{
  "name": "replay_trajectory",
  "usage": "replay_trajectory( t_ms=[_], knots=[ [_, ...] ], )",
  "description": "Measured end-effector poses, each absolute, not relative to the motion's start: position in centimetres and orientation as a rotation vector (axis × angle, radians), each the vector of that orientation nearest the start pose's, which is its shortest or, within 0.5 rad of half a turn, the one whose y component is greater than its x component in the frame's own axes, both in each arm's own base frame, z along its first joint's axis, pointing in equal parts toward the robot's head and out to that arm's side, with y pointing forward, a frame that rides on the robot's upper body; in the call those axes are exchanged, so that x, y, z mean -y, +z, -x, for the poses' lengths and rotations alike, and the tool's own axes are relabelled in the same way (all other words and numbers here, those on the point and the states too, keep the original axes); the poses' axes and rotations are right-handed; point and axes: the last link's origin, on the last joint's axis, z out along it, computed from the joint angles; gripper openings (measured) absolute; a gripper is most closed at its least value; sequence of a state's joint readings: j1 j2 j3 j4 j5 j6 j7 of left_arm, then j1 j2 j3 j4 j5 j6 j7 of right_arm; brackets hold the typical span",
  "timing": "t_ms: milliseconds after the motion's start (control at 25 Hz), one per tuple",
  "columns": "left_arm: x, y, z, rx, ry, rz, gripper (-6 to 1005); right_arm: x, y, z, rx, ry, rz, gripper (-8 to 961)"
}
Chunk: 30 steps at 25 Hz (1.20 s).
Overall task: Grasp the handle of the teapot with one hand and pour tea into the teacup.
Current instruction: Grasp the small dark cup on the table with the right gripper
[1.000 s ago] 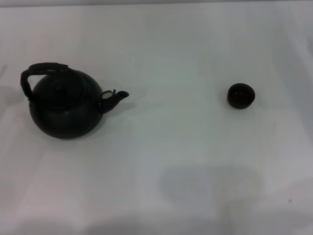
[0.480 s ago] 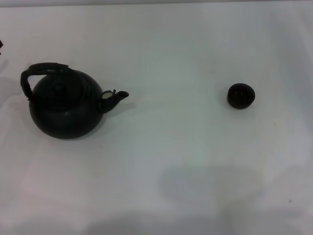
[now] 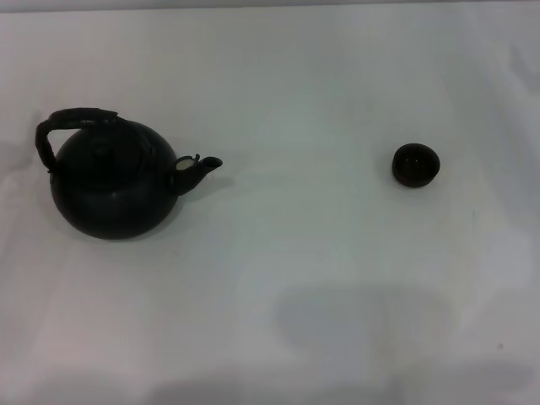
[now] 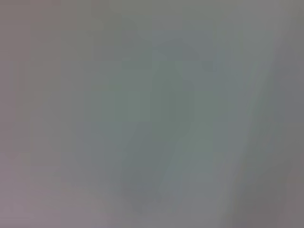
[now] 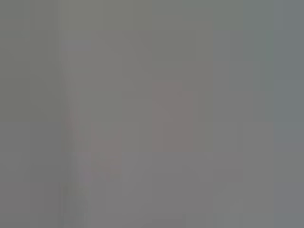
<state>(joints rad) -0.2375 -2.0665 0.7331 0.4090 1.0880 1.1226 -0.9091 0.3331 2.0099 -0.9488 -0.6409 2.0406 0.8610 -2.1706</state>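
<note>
A white table (image 3: pixel 278 84) carries the teapot (image 3: pixel 114 181) and, well apart, the teacup (image 3: pixel 416 164).

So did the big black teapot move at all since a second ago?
No. The teapot sits in the same spot on the white table, its spout pointing toward the teacup, the same gap between them.

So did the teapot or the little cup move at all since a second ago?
No. The teapot sits in the same spot on the white table, its handle untouched and its spout pointing toward the teacup, which has not moved either. The only change: a small dark shape at the table's far left edge half a second ago has gone. No gripper is in view.
</note>
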Motion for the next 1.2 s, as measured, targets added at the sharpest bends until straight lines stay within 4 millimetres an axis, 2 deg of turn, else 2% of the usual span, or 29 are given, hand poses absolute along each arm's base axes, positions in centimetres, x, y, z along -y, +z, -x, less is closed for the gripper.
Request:
replay_trajectory(
  t_ms=[280,320,520,640,720,760,960,1040,1120,1200],
  knots=[
    [-27.7,5.3,38.2,0.764,-0.845,1.665,699,-34.1,9.4,-33.9,-0.484,0.704,1.861,738],
    [-27.5,5.4,38.2,0.76,-0.848,1.665,699,-33.3,9.9,-33.6,-0.456,0.735,1.876,739],
    [-27.0,5.3,38.4,0.758,-0.843,1.677,701,-32.1,11.8,-32.8,-0.405,0.786,1.952,745],
    [-26.9,5.1,38.3,0.756,-0.84,1.695,699,-31.9,13.1,-31.5,-0.375,0.78,2.076,748],
    [-26.8,4.9,38.2,0.754,-0.84,1.709,698,-31.9,13.2,-30.1,-0.326,0.734,2.251,750],
    [-26.8,4.9,38.2,0.754,-0.84,1.709,698,-31.9,13.2,-30.1,-0.326,0.734,2.251,765],
    [-26.5,4.7,38.1,0.754,-0.845,1.721,698,-33.0,12.8,-27.1,-0.318,0.603,2.536,839],
    [-26.4,4.5,38.1,0.754,-0.846,1.733,699,-33.2,12.6,-26.7,-0.332,0.566,2.572,869],
    [-26.2,4.4,38.1,0.756,-0.847,1.739,699,-33.8,11.6,-25.7,-0.332,0.427,2.644,867],
    [-26.1,4.4,38.1,0.757,-0.847,1.74,699,-34.0,11.1,-25.4,-0.322,0.376,2.651,866]
  ],
)
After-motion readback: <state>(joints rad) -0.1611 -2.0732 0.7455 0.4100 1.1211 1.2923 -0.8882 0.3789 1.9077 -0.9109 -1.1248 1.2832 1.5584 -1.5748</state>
